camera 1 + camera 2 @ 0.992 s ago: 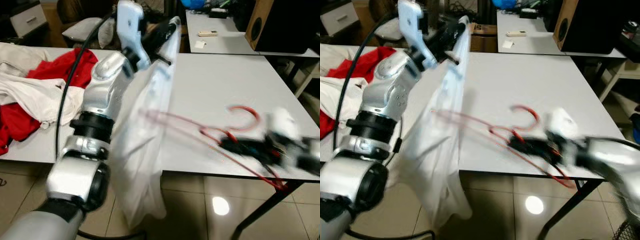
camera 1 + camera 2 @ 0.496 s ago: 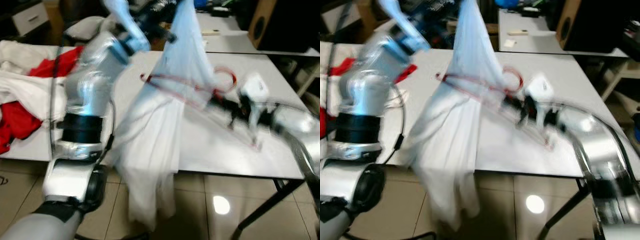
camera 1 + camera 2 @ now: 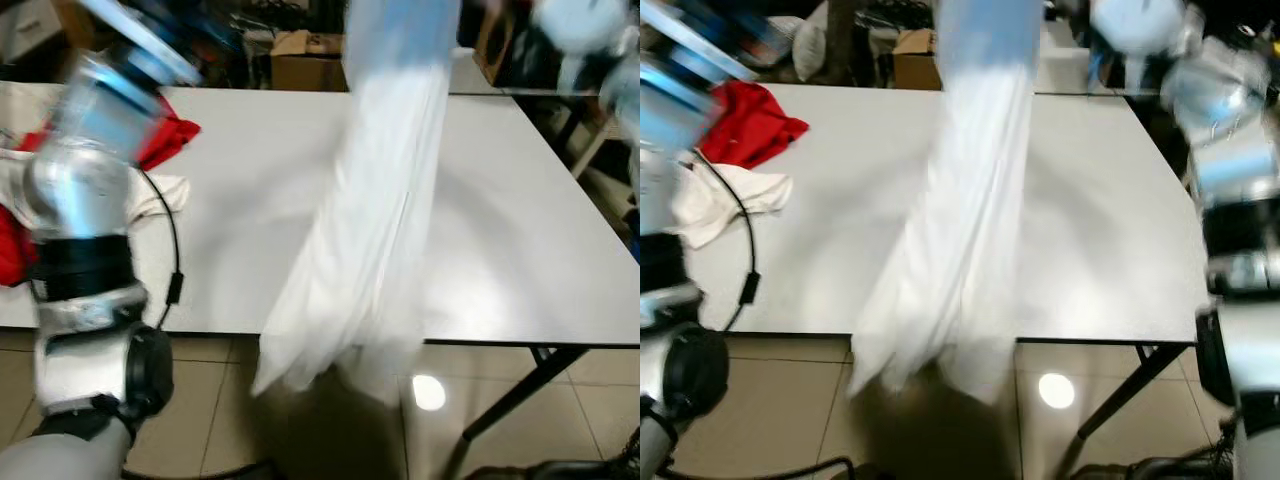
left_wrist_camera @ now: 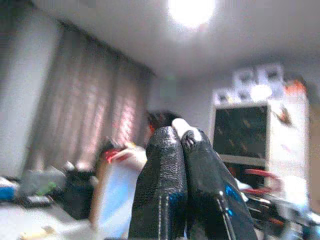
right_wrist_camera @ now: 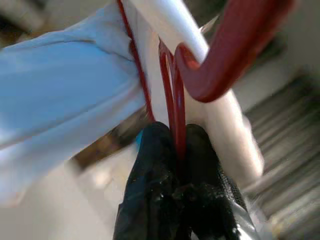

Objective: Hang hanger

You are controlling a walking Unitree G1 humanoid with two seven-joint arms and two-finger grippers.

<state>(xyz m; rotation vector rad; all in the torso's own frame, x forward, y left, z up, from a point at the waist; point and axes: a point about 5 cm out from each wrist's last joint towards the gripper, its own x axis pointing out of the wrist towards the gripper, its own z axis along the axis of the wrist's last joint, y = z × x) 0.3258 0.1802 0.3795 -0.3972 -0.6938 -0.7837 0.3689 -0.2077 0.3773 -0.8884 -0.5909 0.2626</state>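
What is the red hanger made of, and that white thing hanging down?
The red hanger looks like smooth, glossy plastic or coated wire; its hook shines. The right pincer pinches its thin stem. The white garment looks like thin, soft fabric: it drapes in long folds.

You see the white garment [image 3: 375, 220] smeared by motion, its top cut off at the frame edge. The left arm [image 3: 90, 180] blurs too. The hanger [image 5: 220, 55] runs past the edge.
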